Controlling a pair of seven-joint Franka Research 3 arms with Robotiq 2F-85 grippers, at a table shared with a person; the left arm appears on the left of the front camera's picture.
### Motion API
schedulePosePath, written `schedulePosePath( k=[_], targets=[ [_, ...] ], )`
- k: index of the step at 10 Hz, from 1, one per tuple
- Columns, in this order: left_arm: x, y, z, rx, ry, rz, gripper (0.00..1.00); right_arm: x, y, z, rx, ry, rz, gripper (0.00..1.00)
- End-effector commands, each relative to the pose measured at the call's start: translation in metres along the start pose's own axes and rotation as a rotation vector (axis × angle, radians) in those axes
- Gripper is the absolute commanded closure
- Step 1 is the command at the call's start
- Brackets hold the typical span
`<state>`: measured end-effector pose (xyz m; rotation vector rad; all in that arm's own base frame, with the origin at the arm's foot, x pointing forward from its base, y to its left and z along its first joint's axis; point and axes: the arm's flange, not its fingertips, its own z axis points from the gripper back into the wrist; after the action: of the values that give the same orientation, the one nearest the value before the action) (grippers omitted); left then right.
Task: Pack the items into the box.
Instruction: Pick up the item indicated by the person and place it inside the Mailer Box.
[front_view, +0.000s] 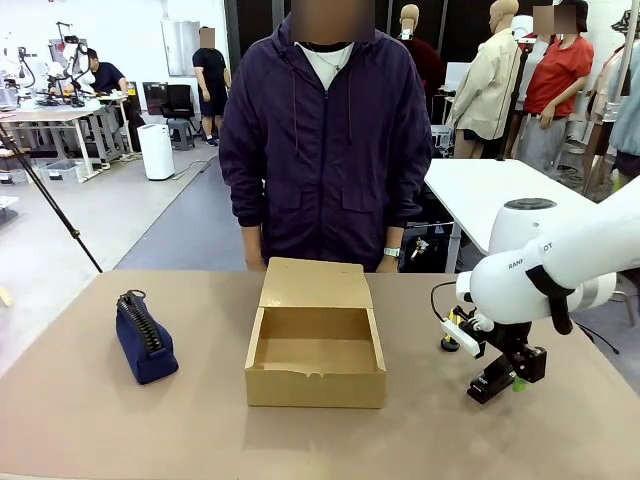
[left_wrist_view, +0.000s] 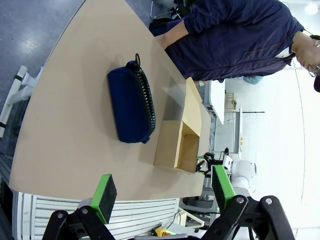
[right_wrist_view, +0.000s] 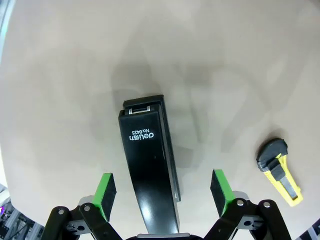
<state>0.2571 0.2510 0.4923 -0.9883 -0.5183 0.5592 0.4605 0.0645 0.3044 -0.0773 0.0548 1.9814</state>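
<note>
right pincer (right_wrist_view: 162, 186) astride stapler (right_wrist_view: 147, 165), jaws wide

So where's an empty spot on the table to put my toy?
The table is bare between the pouch and the box, and along the near edge in front of the box. There is a smaller bare strip right of the box. Farther right it is crowded: the right arm hangs over the stapler, with the knife beside it.

— How does your right side stand?
— My right arm (front_view: 560, 265) bends down from the right, wrist low; my right gripper (right_wrist_view: 162, 186) points downward, fingers spread wide.
— And the left?
— My left gripper (left_wrist_view: 162, 191) is held high, wrist rolled sideways, green pads (left_wrist_view: 104, 192) wide apart.
</note>
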Motion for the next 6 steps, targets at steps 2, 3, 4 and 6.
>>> schedulePosePath(
  k=[2, 3, 4, 6],
  targets=[
    [0.0007, 0.0006, 0.0010, -0.021, -0.005, -0.016, 0.00, 0.0008, 0.0052, -0.0113, -0.024, -0.005, -0.055, 0.00],
    [0.0007, 0.0006, 0.0010, -0.021, -0.005, -0.016, 0.00, 0.0006, 0.0055, -0.0118, -0.034, -0.010, -0.060, 0.34],
    [0.0007, 0.0006, 0.0010, -0.021, -0.005, -0.016, 0.00, -0.0002, 0.0068, -0.0129, -0.034, -0.004, -0.072, 0.90],
    [0.0007, 0.0006, 0.0010, -0.021, -0.005, -0.016, 0.00, -0.0002, 0.0071, -0.0141, -0.024, -0.016, -0.082, 1.00]
  ],
)
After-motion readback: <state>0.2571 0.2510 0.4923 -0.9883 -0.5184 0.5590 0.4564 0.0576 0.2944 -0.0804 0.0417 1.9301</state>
